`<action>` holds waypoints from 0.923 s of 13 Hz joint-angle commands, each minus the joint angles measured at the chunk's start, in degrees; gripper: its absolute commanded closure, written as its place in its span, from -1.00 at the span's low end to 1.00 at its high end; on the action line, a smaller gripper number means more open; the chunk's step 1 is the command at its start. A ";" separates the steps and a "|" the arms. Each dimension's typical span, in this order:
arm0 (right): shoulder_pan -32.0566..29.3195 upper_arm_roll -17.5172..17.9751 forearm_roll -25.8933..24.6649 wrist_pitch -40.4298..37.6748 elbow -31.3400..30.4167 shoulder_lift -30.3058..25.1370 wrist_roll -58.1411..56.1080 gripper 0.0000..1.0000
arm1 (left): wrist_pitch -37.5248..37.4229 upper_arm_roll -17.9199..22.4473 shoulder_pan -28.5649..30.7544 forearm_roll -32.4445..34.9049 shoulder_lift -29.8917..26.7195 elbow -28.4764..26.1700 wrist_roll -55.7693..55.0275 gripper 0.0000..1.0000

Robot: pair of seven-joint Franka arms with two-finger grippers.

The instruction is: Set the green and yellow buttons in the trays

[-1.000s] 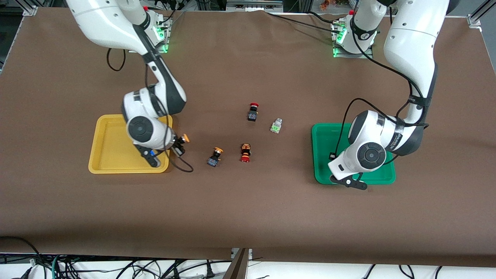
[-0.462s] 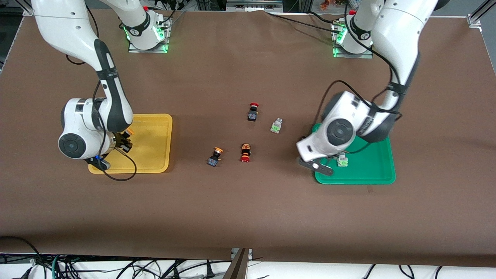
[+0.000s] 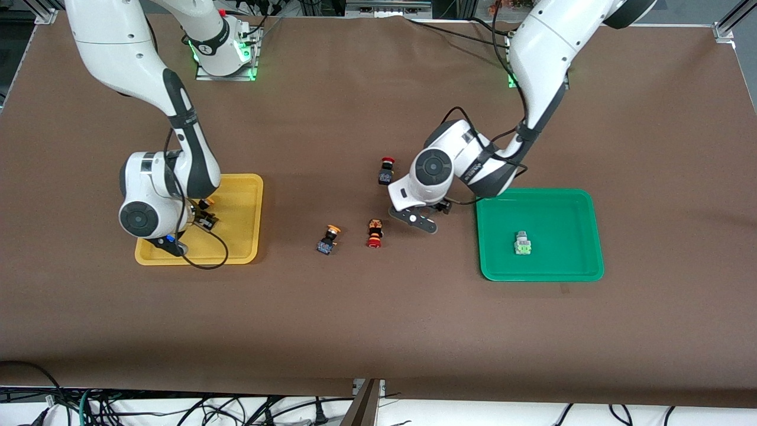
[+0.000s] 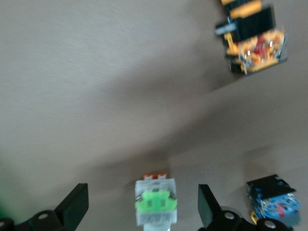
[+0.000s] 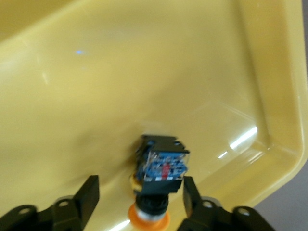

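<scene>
A yellow-capped button (image 5: 161, 163) with a black-and-blue body lies in the yellow tray (image 3: 236, 195). My right gripper (image 5: 139, 192) is open around it, with a gap on one side. In the front view this gripper (image 3: 204, 218) hangs low over the tray. One green button (image 3: 522, 243) lies in the green tray (image 3: 562, 213). My left gripper (image 4: 143, 202) is open over mid-table. A second whitish button with a green mark (image 4: 155, 204) sits between its fingers, untouched. The left wrist (image 3: 434, 171) hides that button in the front view. Another yellow button (image 3: 328, 238) lies on the cloth.
Two red-capped switches lie mid-table: one (image 3: 386, 170) farther from the front camera, one with an orange body (image 3: 374, 232) beside the loose yellow button. The orange-bodied switch (image 4: 252, 41) and a black-and-blue switch body (image 4: 272, 199) lie near the left gripper.
The left gripper let go of a green button in the green tray and swung to mid-table over the other green button. The right gripper carried the yellow button into the yellow tray and opened.
</scene>
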 commanded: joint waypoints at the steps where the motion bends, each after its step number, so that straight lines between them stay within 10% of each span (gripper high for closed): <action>1: 1.39 0.01 0.49 -12.48 11.25 -0.68 0.09 -1.00 | 6.45 0.32 0.89 3.27 -0.62 -5.66 -1.40 -1.00; 2: 1.66 0.18 1.63 -14.18 14.44 -0.33 0.36 -1.00 | 6.47 0.32 0.72 3.27 -0.44 -5.67 -1.93 -1.00; 4: 4.37 0.44 9.51 -12.28 15.70 0.46 6.30 -1.00 | 6.03 0.32 0.19 3.27 -0.61 -5.67 -4.91 0.39; 5: 6.65 0.53 11.47 -7.30 15.53 1.33 9.21 -1.00 | 4.99 0.58 -1.12 3.36 -1.31 -5.58 -5.97 0.57; 12: 19.85 0.62 13.24 20.58 16.14 8.46 34.27 -1.00 | -11.50 0.58 5.96 3.98 -8.43 0.72 3.21 0.84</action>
